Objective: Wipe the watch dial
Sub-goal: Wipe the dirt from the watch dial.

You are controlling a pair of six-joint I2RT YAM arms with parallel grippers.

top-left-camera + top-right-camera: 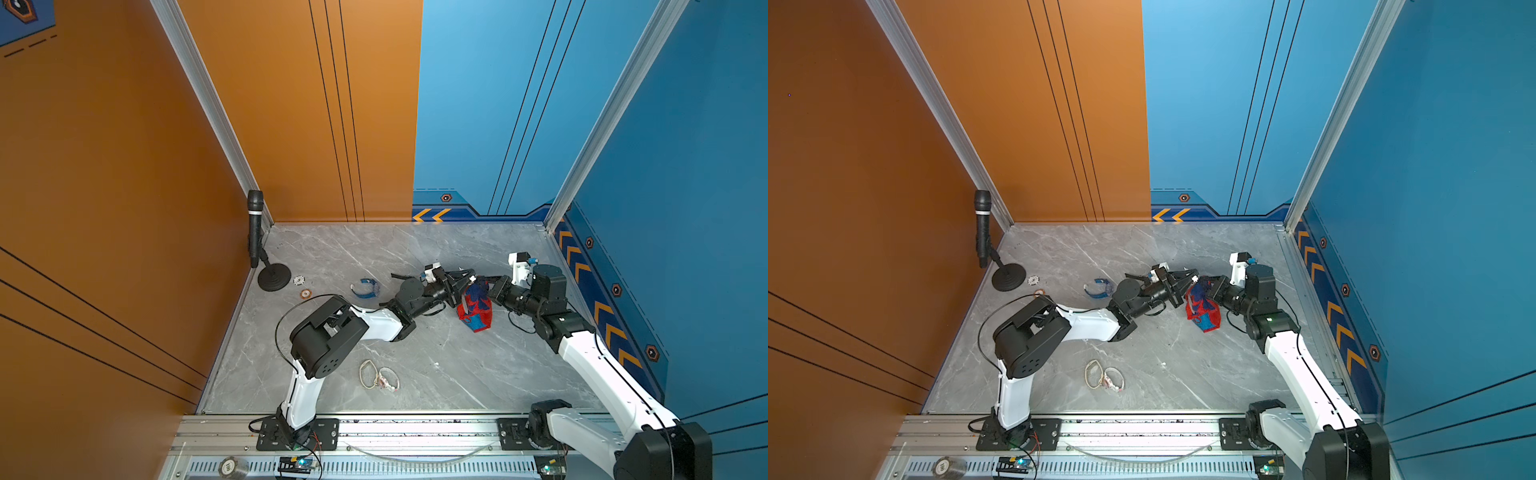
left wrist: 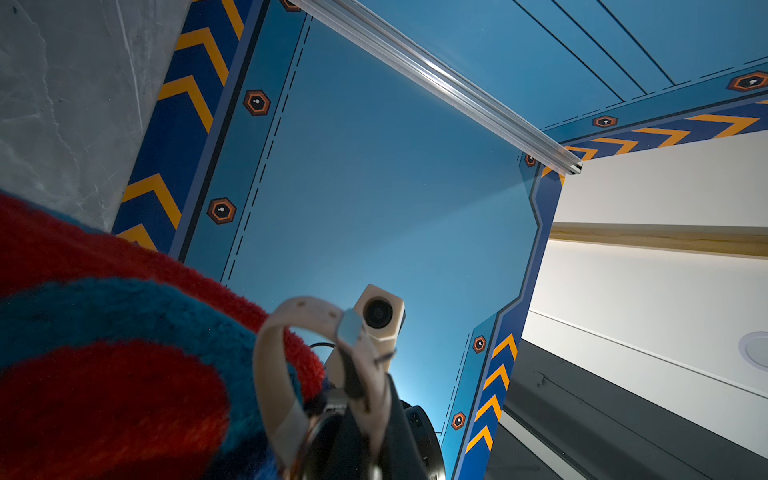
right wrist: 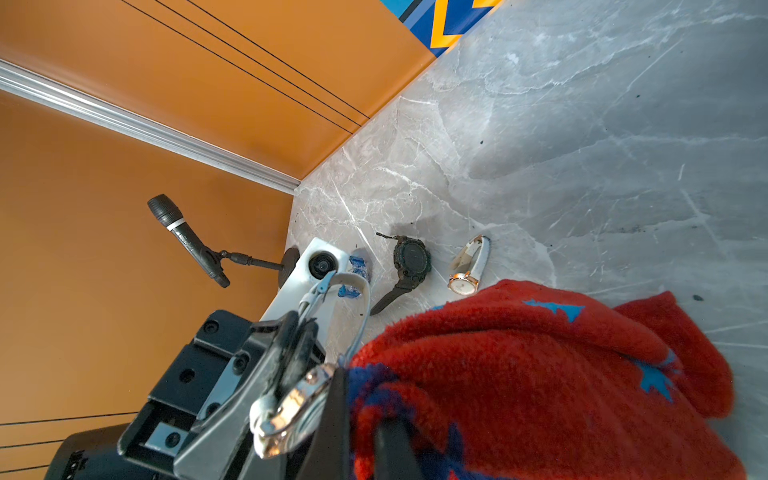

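Two robot arms meet over the grey marble table (image 1: 332, 257), at about 2 o'clock from its middle.

The left gripper (image 1: 462, 286) is squeezed tight on a watch (image 3: 291, 409). The watch has a shiny case in silver and rose gold. Its pale strap (image 2: 272, 374) loops out past the jaws. The watch is up in the air, off the table.

The right gripper (image 1: 487, 291) comes in from the 3 o'clock side. It is pinched tight on a fluffy red and blue cloth (image 1: 476, 311). The cloth hangs down from it in a bunch. In the right wrist view the cloth sits right up against the round case of the watch. The case is seen from its edge there, so the dial cannot be seen.

More things lie on the table. A blue watch (image 1: 365, 288) is at about 11 o'clock. In the right wrist view a black watch (image 3: 409, 259) lies near it, with a white watch (image 3: 467, 270) just beside that one. At about 6 o'clock two pale watches (image 1: 380, 376) lie side by side, touching.

A black microphone (image 1: 255, 228) stands on a round foot at about 10 o'clock, in the corner by the orange walls. Two small round chips (image 1: 298, 280) lie just beside its foot.
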